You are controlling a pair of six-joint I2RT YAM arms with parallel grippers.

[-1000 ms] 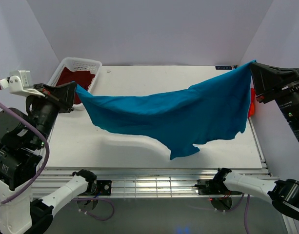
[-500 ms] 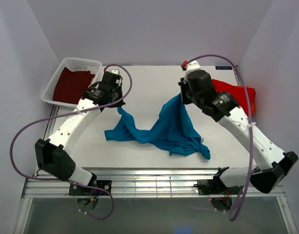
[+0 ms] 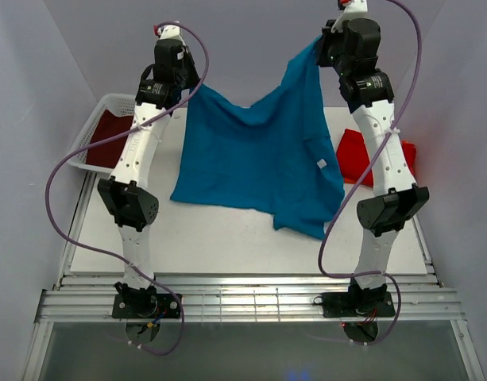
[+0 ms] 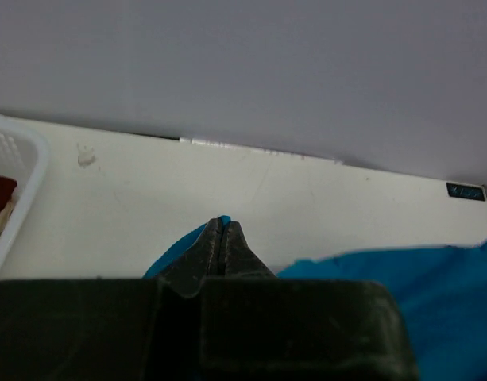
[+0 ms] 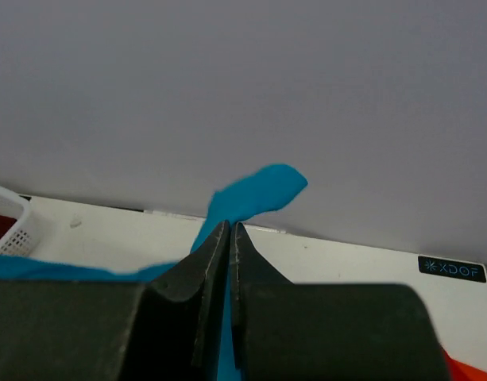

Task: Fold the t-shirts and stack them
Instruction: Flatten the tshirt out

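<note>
Teal-blue t-shirt [image 3: 259, 163] hangs spread above the desk [image 3: 219, 234], its upper corners pinched in the closed left tool [image 4: 222, 228] and closed right tool [image 5: 229, 228], both raised high at the rear.

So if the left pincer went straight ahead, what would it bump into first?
Probably the back wall, though depth is unclear. The left pincer is shut on the teal shirt.

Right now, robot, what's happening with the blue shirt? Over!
Left gripper, right gripper: both shut on teal shirt. Shirt hangs spread between them. Red shirt right, basket left.
</note>
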